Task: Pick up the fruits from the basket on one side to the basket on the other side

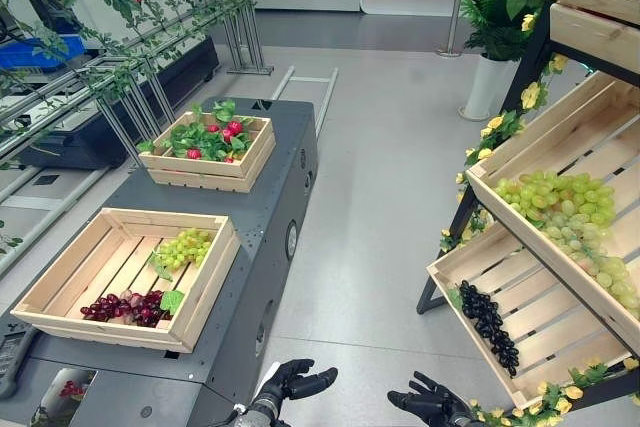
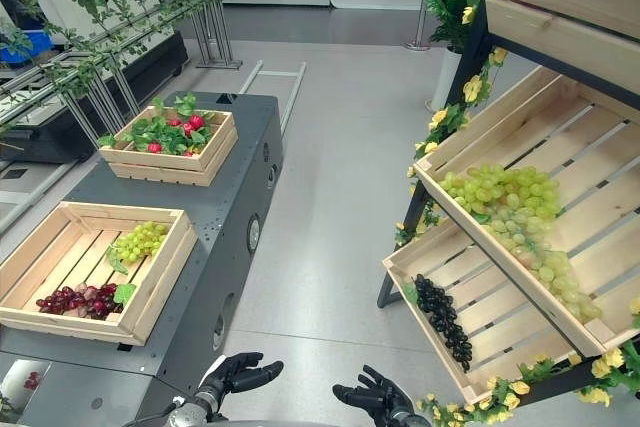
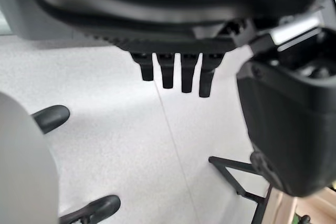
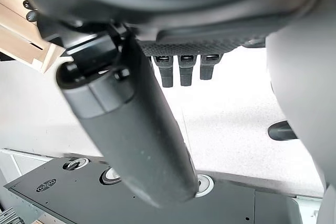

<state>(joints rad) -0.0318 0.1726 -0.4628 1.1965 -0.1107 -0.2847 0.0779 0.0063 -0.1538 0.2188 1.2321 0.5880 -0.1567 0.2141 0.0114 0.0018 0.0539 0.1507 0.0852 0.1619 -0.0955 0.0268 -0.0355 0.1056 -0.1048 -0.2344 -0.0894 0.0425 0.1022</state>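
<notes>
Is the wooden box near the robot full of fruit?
No. The wooden box holds only green grapes and purple grapes; bare slats show.

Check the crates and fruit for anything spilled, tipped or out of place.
Nothing stands out. The green grapes and dark grapes lie inside the near crate; the shelf's grapes stay inside their crates.

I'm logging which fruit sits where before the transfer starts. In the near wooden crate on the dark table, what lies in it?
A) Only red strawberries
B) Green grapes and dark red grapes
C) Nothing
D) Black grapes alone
B: the near crate holds a green grape bunch and dark red grapes.
</notes>
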